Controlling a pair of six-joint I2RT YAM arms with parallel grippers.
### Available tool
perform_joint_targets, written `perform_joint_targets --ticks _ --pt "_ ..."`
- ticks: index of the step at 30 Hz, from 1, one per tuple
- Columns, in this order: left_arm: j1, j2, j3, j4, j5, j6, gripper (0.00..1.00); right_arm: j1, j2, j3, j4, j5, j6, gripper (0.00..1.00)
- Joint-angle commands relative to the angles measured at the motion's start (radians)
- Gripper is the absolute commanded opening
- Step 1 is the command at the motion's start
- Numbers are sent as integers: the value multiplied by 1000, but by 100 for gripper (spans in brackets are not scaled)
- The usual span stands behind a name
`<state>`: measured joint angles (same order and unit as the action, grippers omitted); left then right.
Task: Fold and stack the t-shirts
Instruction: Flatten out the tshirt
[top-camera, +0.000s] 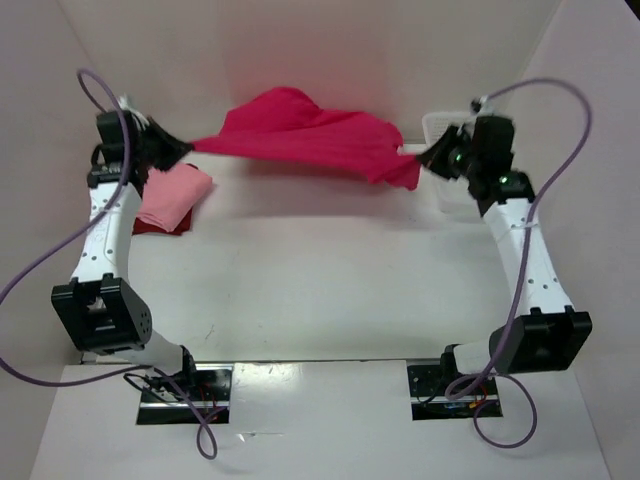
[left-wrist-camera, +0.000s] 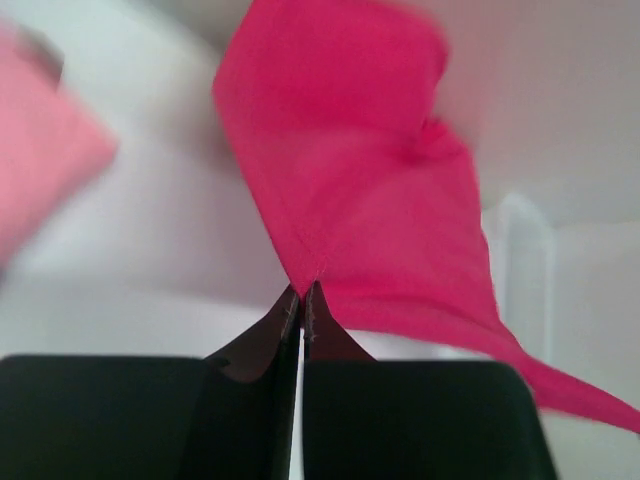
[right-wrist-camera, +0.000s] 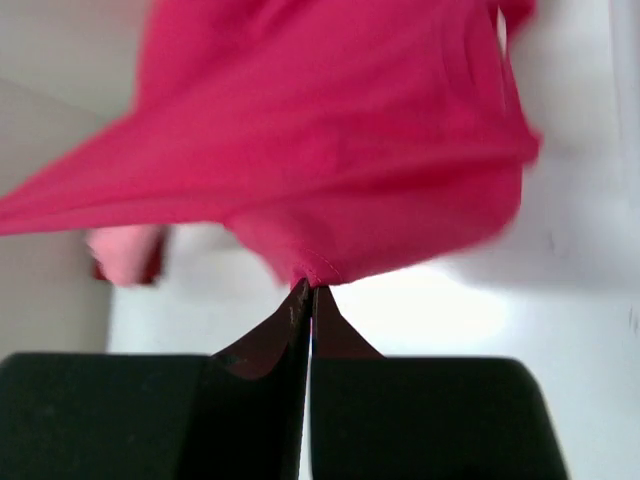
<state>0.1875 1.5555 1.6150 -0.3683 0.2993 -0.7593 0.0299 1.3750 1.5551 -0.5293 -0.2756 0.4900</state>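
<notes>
Magenta t-shirt (top-camera: 300, 135) held stretched left-right above far table (top-camera: 320, 280), ends pinched by closed left fingers (left-wrist-camera: 283, 325) and right fingers (right-wrist-camera: 292, 320).

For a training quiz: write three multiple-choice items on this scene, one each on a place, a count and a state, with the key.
1. The folded light pink cloth t-shirt lies: A on the folded dark red cloth t-shirt; B alone mid-table; C hanging in the air.
2. T-shirts in view: A one; B two; C three.
3. The bright magenta-pink cloth t-shirt is: A folded flat; B stretched in the air between the left gripper and the right gripper; C dropped in a heap.
Key: A, dark red edges show beneath it; C, three colours are seen; B, both wrist views show it pinched.
</notes>
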Motion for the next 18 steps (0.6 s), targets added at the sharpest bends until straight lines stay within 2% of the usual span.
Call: perform_joint_targets --ticks 1,2,3,6,7,10,14,18 --pt "6 -96 -257 97 -28 17 0 -7 -121 -346 58 -11 -4 0" --pt "6 -106 -388 107 -28 17 0 -7 -140 -413 58 -11 5 0" --pt "6 -106 -447 108 -28 26 0 -7 -158 -529 58 -11 28 0" --pt "6 -127 -588 89 -51 52 0 -7 -206 -689 29 -30 53 0" --pt "6 -139 -675 89 -51 61 0 -7 -218 -716 -3 -30 71 0" --pt "17 -173 -789 45 -51 71 0 24 -269 -731 -67 -82 139 0" --pt "17 -236 -837 -29 -26 80 0 24 -327 -760 -213 -161 168 0" --pt "26 -323 -860 -101 60 71 0 77 -531 -794 -368 -172 242 0"
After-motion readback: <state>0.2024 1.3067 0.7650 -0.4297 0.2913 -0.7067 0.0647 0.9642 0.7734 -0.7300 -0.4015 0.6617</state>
